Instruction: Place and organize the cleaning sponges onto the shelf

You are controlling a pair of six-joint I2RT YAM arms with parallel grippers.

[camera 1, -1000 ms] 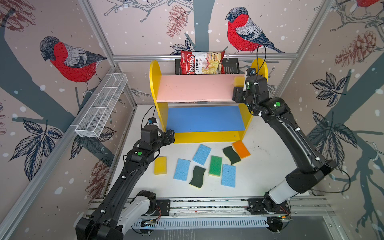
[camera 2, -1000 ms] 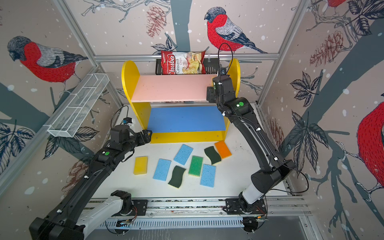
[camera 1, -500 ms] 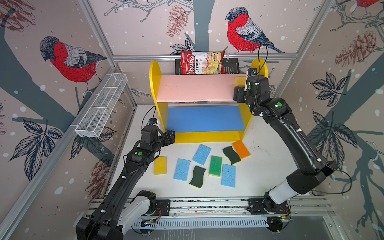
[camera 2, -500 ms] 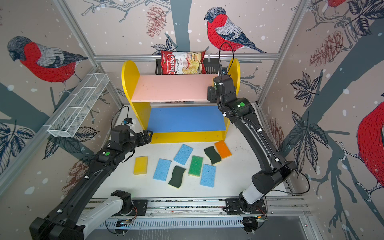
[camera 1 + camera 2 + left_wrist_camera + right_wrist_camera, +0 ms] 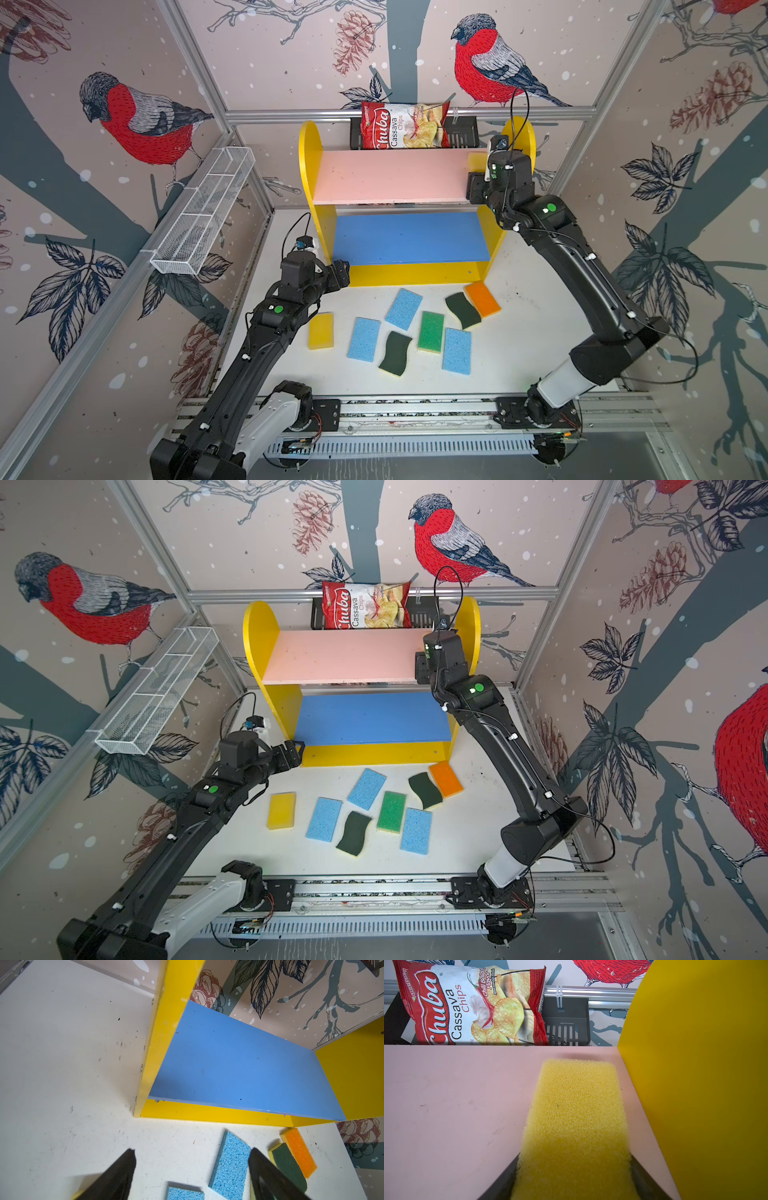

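The right claw (image 5: 574, 1156) is part way open and grips a yellow sponge (image 5: 577, 1105), with one black finger tight against each long side. The sponge lies flat on the pink top board (image 5: 456, 1105) of the shelf (image 5: 311, 166), just beside the yellow side wall (image 5: 706, 1064). The left claw (image 5: 191, 1150) is wide open and holds nothing, hanging over the white table (image 5: 62, 1084) near the shelf's bottom corner, where more sponges lie, like the orange sponge (image 5: 482, 298).

Left claw (image 5: 191, 1150) low, jaws wide apart; right arm (image 5: 582, 266) high and outstretched, right claw (image 5: 574, 1169) level.
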